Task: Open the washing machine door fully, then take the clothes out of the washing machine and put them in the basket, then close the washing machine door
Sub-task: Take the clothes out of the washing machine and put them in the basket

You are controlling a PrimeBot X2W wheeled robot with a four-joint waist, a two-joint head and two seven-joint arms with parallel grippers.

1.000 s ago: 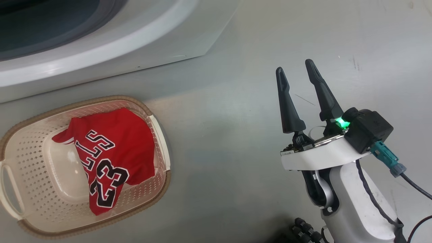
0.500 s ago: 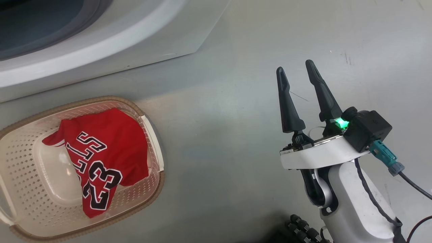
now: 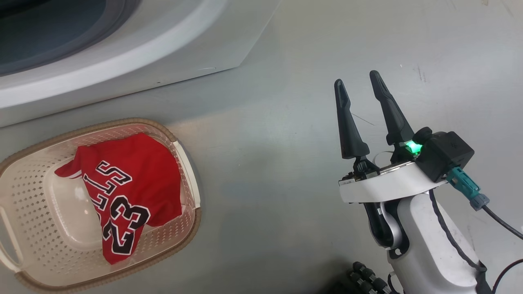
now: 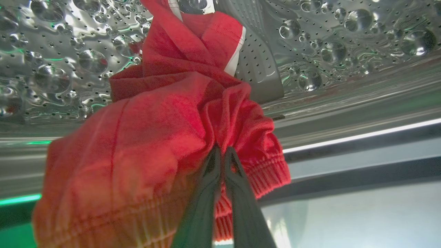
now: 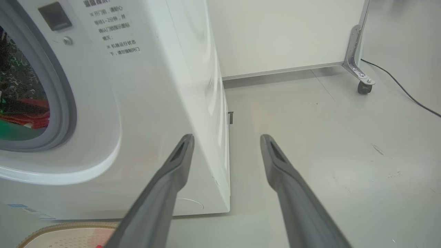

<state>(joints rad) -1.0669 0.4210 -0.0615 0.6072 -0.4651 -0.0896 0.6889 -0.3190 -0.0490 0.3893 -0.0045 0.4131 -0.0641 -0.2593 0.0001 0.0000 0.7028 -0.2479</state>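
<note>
Looking at the head view, you have the jersey (image 3: pixel 130 192) lying in the basket (image 3: pixel 122 121) at lower left, and the right gripper (image 3: pixel 356 77) spread and empty at right. Left wrist view: the left gripper (image 4: pixel 220 148) pinches a bunched fold of a red garment (image 4: pixel 155 137) inside the drum (image 4: pixel 344 41), centre frame. The cloth is likely soft and light, so take thick folds. Right wrist view: the washing machine (image 5: pixel 155 86) is at left.

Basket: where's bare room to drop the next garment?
Basket: left half is bare, between the jersey and the left handle; right half is crowded by the jersey. Floor between basket and right hand is also bare. Left hand pinches a red garment in the drum.
</note>
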